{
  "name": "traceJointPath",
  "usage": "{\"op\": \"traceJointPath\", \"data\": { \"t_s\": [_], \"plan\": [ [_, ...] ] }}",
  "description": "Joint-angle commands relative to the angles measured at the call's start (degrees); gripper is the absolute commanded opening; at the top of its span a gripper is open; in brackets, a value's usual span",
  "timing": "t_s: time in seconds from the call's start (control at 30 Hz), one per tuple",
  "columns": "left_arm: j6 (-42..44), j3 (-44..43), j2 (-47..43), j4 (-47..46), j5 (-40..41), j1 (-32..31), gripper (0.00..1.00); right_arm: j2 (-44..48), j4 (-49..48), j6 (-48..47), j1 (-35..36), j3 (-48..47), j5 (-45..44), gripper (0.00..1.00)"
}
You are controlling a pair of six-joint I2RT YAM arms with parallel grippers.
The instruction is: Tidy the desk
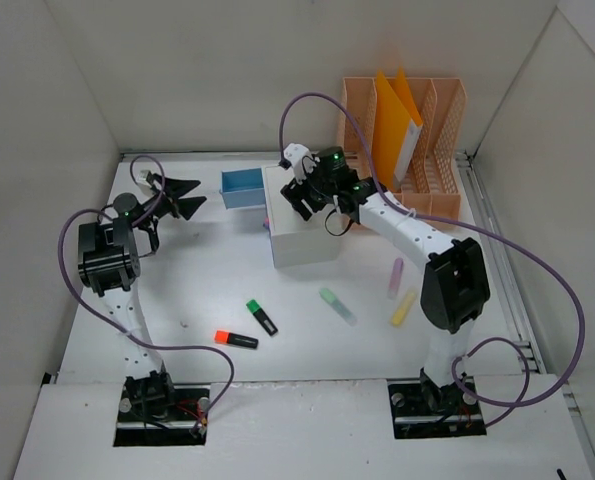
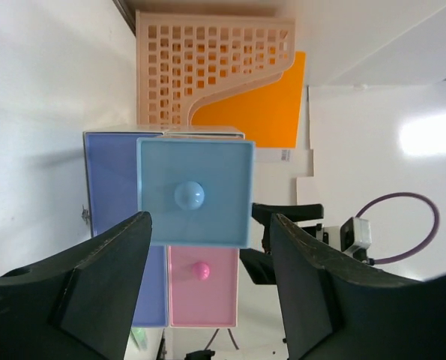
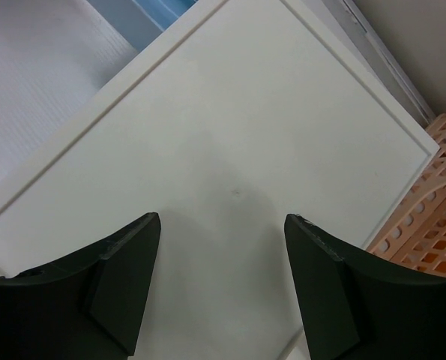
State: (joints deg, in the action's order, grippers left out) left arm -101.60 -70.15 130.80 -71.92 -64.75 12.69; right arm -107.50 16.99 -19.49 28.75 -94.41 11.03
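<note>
Top external view: the desk (image 1: 192, 285) is the white tabletop spread beneath both arms, with white walls around it. The left gripper (image 1: 199, 194) hangs at the far left with its fingers spread and nothing between them, pointing at a blue drawer (image 1: 241, 187) that sticks out from the white box (image 1: 299, 245). The right gripper (image 1: 319, 212) hovers over the box's top, and its arm hides part of the box. Five markers lie loose nearer the bases: a green-capped marker (image 1: 262, 316), an orange-capped marker (image 1: 236, 339), a pale green marker (image 1: 337, 306), a pink marker (image 1: 395, 277) and a yellow marker (image 1: 404, 307). Any print on them is too small to read. A peach rack (image 1: 439, 150) at the far right holds an orange folder (image 1: 397, 125).

Left wrist view: the spread fingers (image 2: 95, 289) frame the blue drawer's knobbed front (image 2: 195, 191). A purple drawer (image 2: 112, 217) and a pink drawer (image 2: 202, 289) sit partly behind it. A small label (image 2: 285, 155) beside the folder (image 2: 264, 116) is illegible.

Right wrist view: the parted fingers (image 3: 118, 277) hold nothing above the box's blank lid (image 3: 230, 150). Only a corner of the rack (image 3: 436, 217) shows, cut off by the frame.
</note>
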Motion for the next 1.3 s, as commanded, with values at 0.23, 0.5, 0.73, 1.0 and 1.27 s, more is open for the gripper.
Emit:
{"op": "traceJointPath", "data": {
  "t_s": [0.23,0.5,0.73,1.0,1.27],
  "plan": [
    [33.61,4.50,-21.09,32.65,-0.48,3.48,0.61,9.31,3.75,-1.25,-0.63,-0.87,7.51,0.66],
    [62.57,4.30,-39.82,74.01,10.34,2.34,0.64,21.80,3.84,-5.03,-0.10,9.57,13.13,0.54],
    [71.97,10.38,-55.98,92.45,24.84,1.64,0.17,35.23,9.19,-6.53,0.25,25.03,14.56,0.05],
    [72.51,18.55,-70.59,100.83,28.98,1.64,0.21,43.25,10.43,5.31,-2.37,36.92,2.08,0.52],
    [70.93,26.64,-80.08,102.95,28.81,1.64,0.67,44.05,10.87,15.96,-9.06,39.22,-7.95,0.53]
  ]
}}
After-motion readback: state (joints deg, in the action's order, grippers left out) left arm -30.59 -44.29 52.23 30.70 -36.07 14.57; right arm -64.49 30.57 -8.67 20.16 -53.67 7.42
